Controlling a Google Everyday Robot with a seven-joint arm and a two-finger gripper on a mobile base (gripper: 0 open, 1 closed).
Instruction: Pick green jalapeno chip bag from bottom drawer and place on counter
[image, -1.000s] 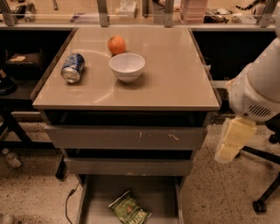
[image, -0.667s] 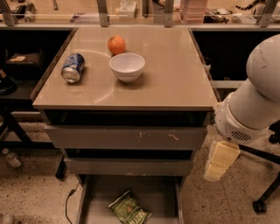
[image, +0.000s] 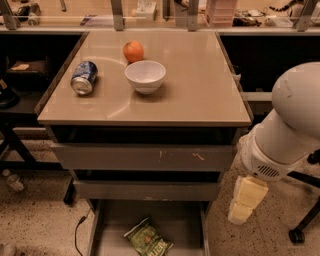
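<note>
The green jalapeno chip bag (image: 148, 238) lies flat in the pulled-out bottom drawer (image: 192, 225), near its front middle. The beige counter (image: 200, 95) tops the grey cabinet. My white arm (image: 287, 125) comes in from the right. Its pale gripper (image: 241, 209) hangs downward just outside the cabinet's right side, level with the middle drawer. It is to the right of the bag, higher than it, and outside the bottom drawer. It holds nothing that I can see.
A blue soda can (image: 84, 77) lies on its side on the counter's left, with an orange (image: 133, 51) and a white bowl (image: 145, 76) near the middle. Two scratched grey drawers (image: 145, 157) sit above the bottom one. A chair base (image: 300, 232) stands at right, and a cable (image: 79, 230) lies on the floor at left.
My arm and gripper have swung down and to the left, closer to the cabinet's right side. The chip bag and the things on the counter have not moved.
</note>
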